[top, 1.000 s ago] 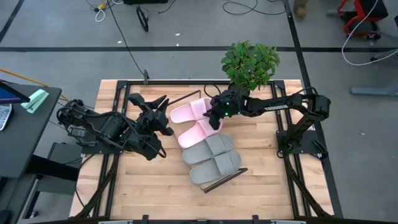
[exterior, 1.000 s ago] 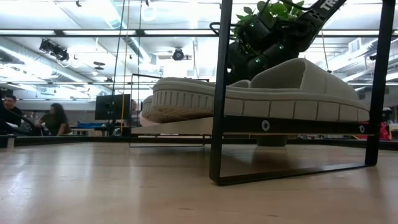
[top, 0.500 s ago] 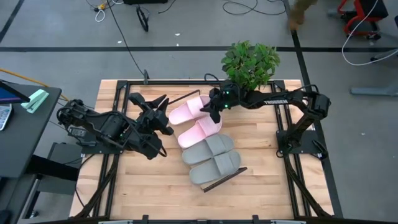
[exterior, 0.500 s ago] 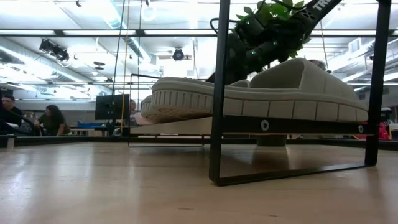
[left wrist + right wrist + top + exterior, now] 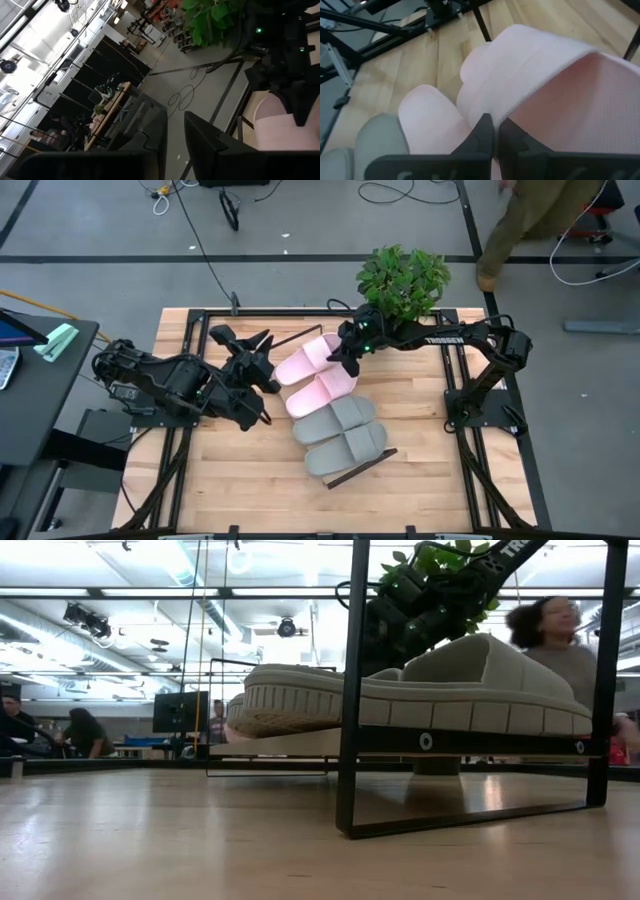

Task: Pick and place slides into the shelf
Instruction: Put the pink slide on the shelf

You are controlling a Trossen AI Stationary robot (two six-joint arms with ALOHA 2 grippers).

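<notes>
A: What has changed around the right gripper [image 5: 338, 356]?

B: A second ago it sat lower over the second light pink slide; now it has drawn back toward the far end of the long flat light-wood shelf with thin black wire end frames [image 5: 362, 468], at the strap of the farthest light pink soft slide sandal [image 5: 309, 356]. Its fingers are pressed together with the strap's edge between them. A person has also walked into view beyond the table's far right corner.

A: And what does that mean for the job?

B: Probably that the last slide is already set down and the arm is only nudging it; little seems left to do.

A: How many slides are there?

B: Four, all lying side by side in a row on the shelf: two light pink ones at its far end, two grey ones [image 5: 335, 420] at its near end.

A: The left gripper [image 5: 262, 365]?

B: It waits near the table's left side, just beside the pink slides; its fingers stand slightly apart, holding nothing.
</notes>
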